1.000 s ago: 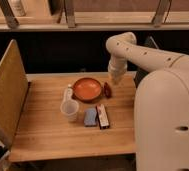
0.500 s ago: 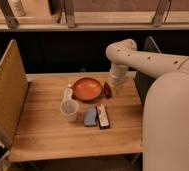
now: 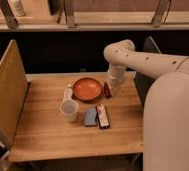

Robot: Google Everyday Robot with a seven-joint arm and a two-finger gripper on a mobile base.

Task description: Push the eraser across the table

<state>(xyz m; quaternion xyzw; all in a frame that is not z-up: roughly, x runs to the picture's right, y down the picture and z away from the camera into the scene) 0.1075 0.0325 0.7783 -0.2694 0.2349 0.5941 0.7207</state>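
**Gripper high beside the bowl, eraser not moved**

Compared with half a second ago, the gripper (image 3: 113,84) has moved a little at about the same height and now hangs well above the far right part of the table (image 3: 48,135), just right of the orange bowl (image 3: 86,89). Its fingers are closed together. A small dark red thing (image 3: 107,91) lies on the table just left of it, and I cannot tell if they touch. Nothing on the table has changed its place.

The eraser (image 3: 103,116) lies near the middle of the table, in front of the bowl and just right of the blue block (image 3: 90,117), apart from the gripper.

Counted: one eraser, one blue block, one bowl, one white cup (image 3: 69,110), one small white thing (image 3: 67,93) lying behind the cup, one dark red thing, and one upright board (image 3: 8,95) at the left.
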